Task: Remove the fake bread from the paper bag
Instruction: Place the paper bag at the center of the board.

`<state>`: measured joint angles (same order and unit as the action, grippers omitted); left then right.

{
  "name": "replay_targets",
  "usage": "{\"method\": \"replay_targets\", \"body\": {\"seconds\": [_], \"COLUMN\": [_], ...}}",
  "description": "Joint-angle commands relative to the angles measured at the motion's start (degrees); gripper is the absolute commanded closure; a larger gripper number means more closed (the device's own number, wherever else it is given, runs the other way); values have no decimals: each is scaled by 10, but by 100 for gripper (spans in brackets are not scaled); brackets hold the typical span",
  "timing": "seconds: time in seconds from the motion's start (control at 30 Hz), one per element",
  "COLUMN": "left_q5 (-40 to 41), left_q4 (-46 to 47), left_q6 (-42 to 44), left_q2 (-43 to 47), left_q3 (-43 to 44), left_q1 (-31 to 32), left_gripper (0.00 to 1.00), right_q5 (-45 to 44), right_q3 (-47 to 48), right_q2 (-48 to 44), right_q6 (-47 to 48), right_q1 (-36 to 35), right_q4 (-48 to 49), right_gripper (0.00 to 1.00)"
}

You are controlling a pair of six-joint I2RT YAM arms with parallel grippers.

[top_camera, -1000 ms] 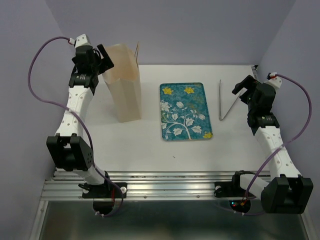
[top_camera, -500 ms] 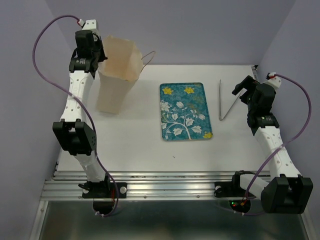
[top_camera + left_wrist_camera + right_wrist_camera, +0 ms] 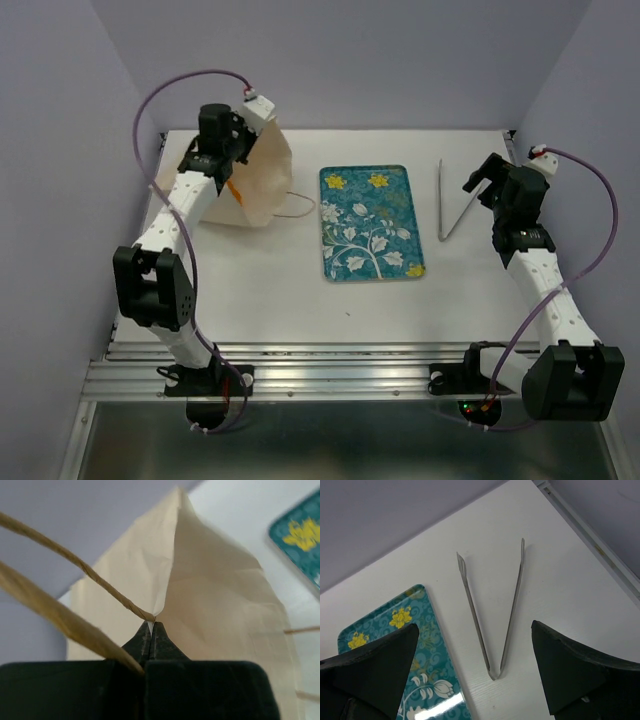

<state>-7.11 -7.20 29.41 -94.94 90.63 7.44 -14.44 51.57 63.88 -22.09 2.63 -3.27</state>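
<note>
The pale beige paper bag [image 3: 265,178] is tilted over at the back left of the table. My left gripper [image 3: 240,150] is shut on its paper edge, right where a string handle [image 3: 90,572] is fixed. In the left wrist view the closed jaws [image 3: 152,626] pinch the fold of the paper bag [image 3: 215,610]. The other handle [image 3: 297,207] hangs loose toward the tray. A small orange sliver [image 3: 232,188] shows at the bag's edge beside my left arm; otherwise the fake bread is hidden. My right gripper [image 3: 480,180] [image 3: 474,630] stands open and empty over the table at the right.
A teal floral tray [image 3: 370,222] [image 3: 395,625] lies flat in the middle of the table. Metal tongs [image 3: 452,205] [image 3: 490,620] lie spread in a V between the tray and my right gripper. The table's right edge rail [image 3: 590,540] runs well to the right of the tongs.
The left gripper has shut on the bag's edge and swung inward to the right. The bag went from upright to tipped over. The right arm has not moved.
</note>
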Motion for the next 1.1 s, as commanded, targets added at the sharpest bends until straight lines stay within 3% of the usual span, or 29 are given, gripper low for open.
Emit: {"method": "replay_targets", "body": {"seconds": [0.0, 0.27, 0.47, 0.73, 1.07], "left_q5": [3, 1, 22, -16, -14], "left_q4": [50, 66, 61, 68, 90], "left_q6": [110, 49, 50, 48, 54], "left_q2": [5, 38, 101, 188, 251], "left_q3": [-101, -199, -254, -300, -363], "left_q1": [75, 134, 151, 165, 166], "left_gripper": [100, 100, 100, 100, 100], "right_q5": [-17, -23, -36, -37, 69], "right_q3": [1, -14, -18, -2, 74], "right_q2": [-2, 31, 72, 162, 298], "right_q6": [13, 11, -5, -42, 4], "right_q1": [0, 0, 0, 0, 0], "right_q4": [19, 16, 17, 10, 10], "right_gripper": [0, 0, 0, 0, 0]}}
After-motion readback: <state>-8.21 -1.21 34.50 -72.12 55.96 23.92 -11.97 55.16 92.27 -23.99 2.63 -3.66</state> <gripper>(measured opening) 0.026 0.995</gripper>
